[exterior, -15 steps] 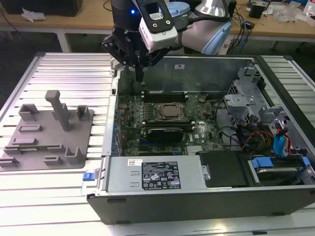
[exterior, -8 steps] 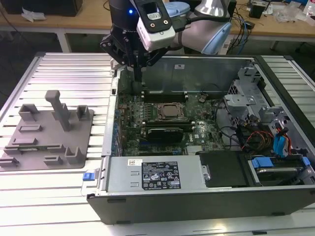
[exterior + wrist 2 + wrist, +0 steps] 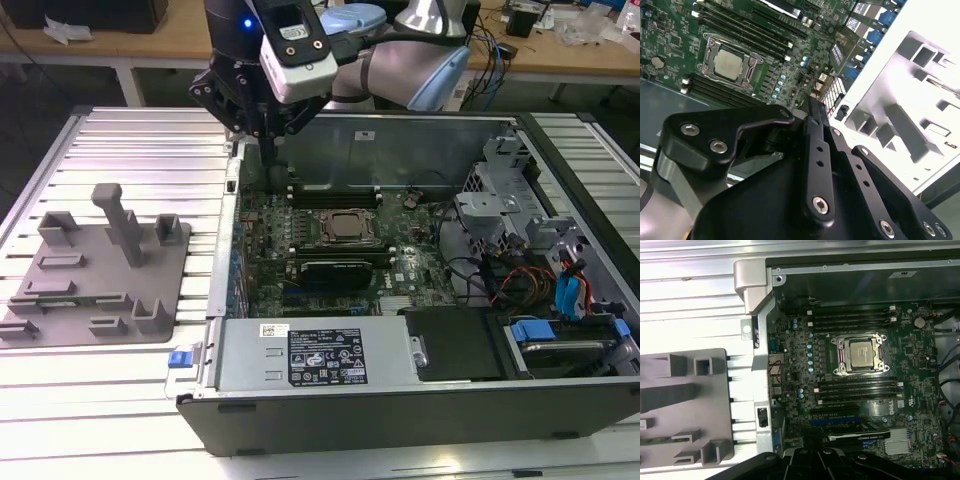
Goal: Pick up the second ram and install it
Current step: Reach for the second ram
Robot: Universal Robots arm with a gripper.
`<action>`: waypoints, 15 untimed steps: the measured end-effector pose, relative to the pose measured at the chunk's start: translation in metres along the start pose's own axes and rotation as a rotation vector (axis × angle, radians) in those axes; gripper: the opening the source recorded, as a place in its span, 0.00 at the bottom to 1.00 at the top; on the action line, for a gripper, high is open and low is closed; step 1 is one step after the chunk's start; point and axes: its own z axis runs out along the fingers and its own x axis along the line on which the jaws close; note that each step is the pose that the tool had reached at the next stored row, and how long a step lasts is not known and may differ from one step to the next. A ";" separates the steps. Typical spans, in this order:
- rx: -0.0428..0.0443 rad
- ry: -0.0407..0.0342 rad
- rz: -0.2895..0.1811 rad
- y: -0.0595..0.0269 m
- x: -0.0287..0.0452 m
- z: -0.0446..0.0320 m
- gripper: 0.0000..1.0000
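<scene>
An open computer case (image 3: 420, 135) is laid on a ribbed table (image 3: 130, 140). The gripper (image 3: 273, 172) is poised high over the motherboard (image 3: 265, 228), near a corner of the case. A grey fixture (image 3: 100, 290) is placed at the exterior view's left.

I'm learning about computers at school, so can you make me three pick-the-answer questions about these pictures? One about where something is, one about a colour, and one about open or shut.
1. The grey fixture sits:
A) at the exterior view's left of the computer case
B) inside it
C) on top of it

2. What colour is the motherboard?
A) red
B) green
C) white

3. The computer case is:
A) shut
B) wrapped up
C) open

Answers:
1 A, it lies outside the case's wall on that side.
2 B, green shows all round the processor.
3 C, its inner parts lie bare.
</scene>
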 end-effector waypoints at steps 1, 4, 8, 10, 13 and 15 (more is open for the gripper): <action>0.0000 0.0000 0.000 -0.0001 0.0015 0.0000 0.08; 0.0000 -0.0001 0.000 -0.0005 0.0069 -0.0002 0.08; 0.0000 0.0000 0.000 -0.0010 0.0129 -0.0003 0.08; 0.0000 0.0000 0.000 -0.0013 0.0172 -0.0005 0.08; 0.0000 0.0000 0.000 -0.0016 0.0218 -0.0006 0.08; 0.0001 0.0001 0.000 -0.0021 0.0288 -0.0008 0.08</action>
